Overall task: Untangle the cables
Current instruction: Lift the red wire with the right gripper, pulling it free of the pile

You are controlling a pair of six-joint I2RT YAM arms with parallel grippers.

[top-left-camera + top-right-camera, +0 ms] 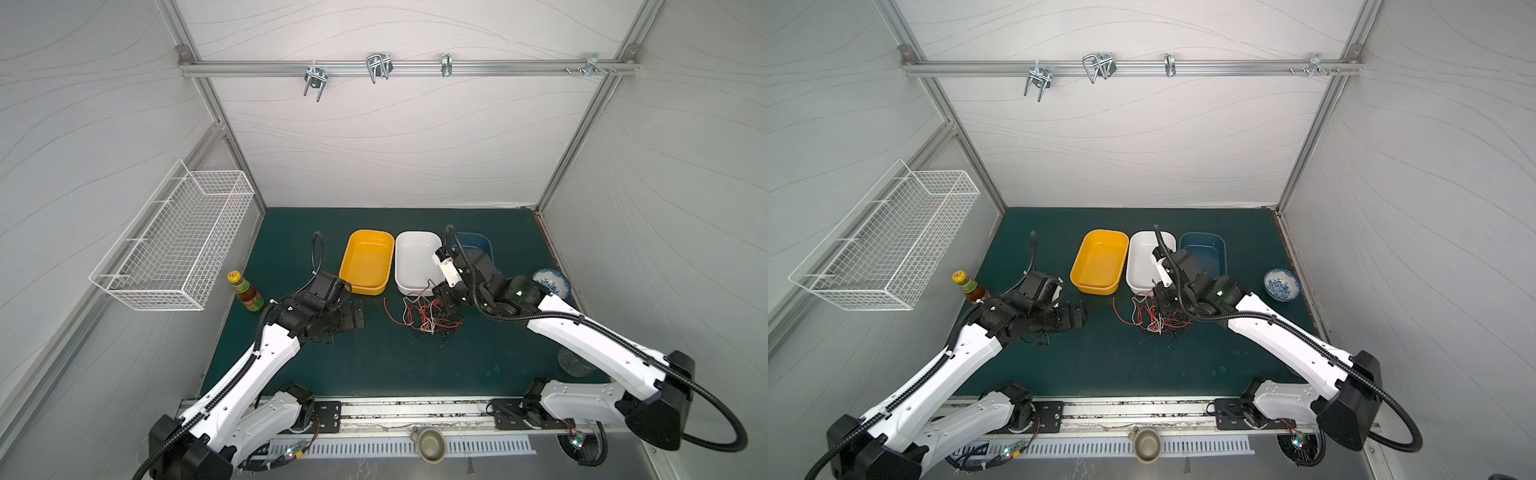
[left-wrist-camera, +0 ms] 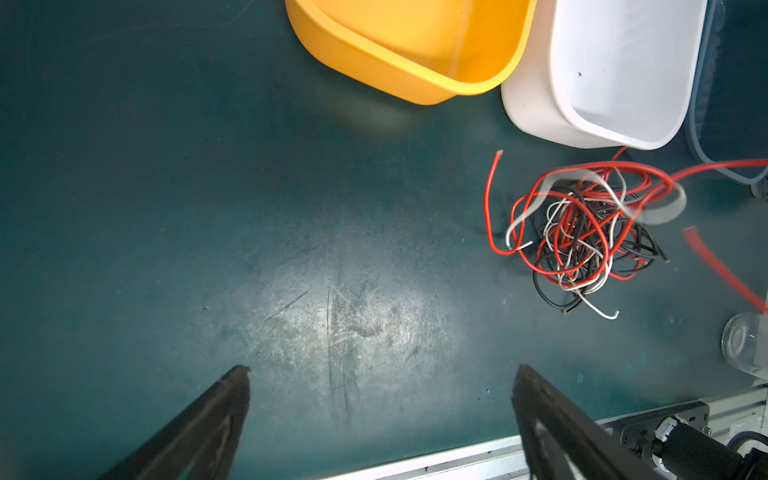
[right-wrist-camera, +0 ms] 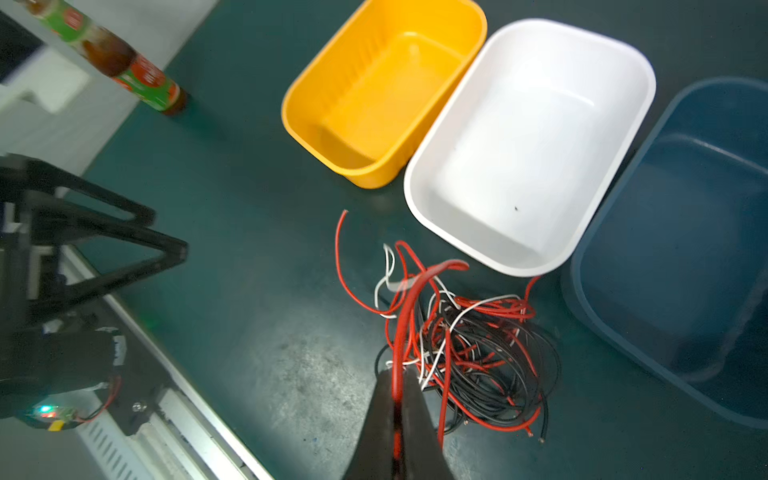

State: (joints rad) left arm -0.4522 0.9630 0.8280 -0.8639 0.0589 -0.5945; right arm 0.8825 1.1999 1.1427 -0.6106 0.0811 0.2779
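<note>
Snagging is the chief risk here. The cables (image 1: 424,313) lie in one red, black and white knot on the green mat (image 1: 374,357), just at 6 o'clock of the white tub (image 1: 415,289) in both top views. The right gripper (image 3: 399,382) has its jaws pressed together on a single red cable (image 3: 405,316), which rises taut out of the heap. The left gripper (image 2: 382,369) hangs with jaws spread wide at 9 o'clock of the knot, well apart from it and touching nothing.

Since nothing pins the heap down, a pull on the red strand would probably lift or drag the whole bundle rather than free one wire. Loops crossing that strand could also cinch tighter. Another red loop runs up to the tub's near wall at 12 o'clock of the knot; I cannot tell whether it is caught there, but a pull away from the tub might nudge it. The wire is thin and smooth-looking, so it may slide through the closed jaws under load.
</note>
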